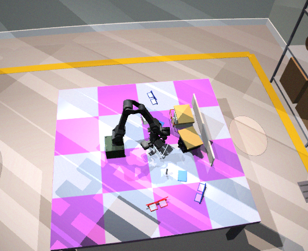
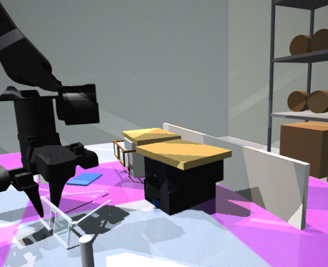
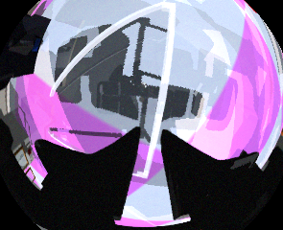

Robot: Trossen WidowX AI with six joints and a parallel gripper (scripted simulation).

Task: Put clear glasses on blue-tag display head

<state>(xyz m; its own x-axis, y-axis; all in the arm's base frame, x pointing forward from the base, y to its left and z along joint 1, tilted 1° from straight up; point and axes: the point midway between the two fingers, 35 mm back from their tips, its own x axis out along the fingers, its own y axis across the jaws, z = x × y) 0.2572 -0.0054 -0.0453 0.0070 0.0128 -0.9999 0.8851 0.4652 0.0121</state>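
Note:
The clear glasses (image 1: 161,156) (image 2: 60,212) (image 3: 165,72) stand on the checkered table with the front upright and the temples spread towards the heads. My gripper (image 2: 48,213) (image 3: 151,133) points down at them and is partly open. One finger is on each side of the front frame, with gaps visible beside the bar in the wrist view; contact is not seen. The dark head (image 1: 184,147) (image 2: 192,183) (image 3: 16,48) has a yellow top and a blue tag (image 2: 156,202) low on its front. The pale head (image 2: 135,161) behind it wears orange glasses (image 1: 171,117) (image 2: 123,158).
A pale upright board (image 1: 202,126) (image 2: 273,172) stands behind both heads. A short grey post (image 1: 167,171) (image 2: 86,250) stands near the clear glasses, and a blue pad (image 1: 182,175) beside it. Red glasses (image 1: 156,205) and blue glasses (image 1: 200,193) (image 1: 151,98) lie farther out.

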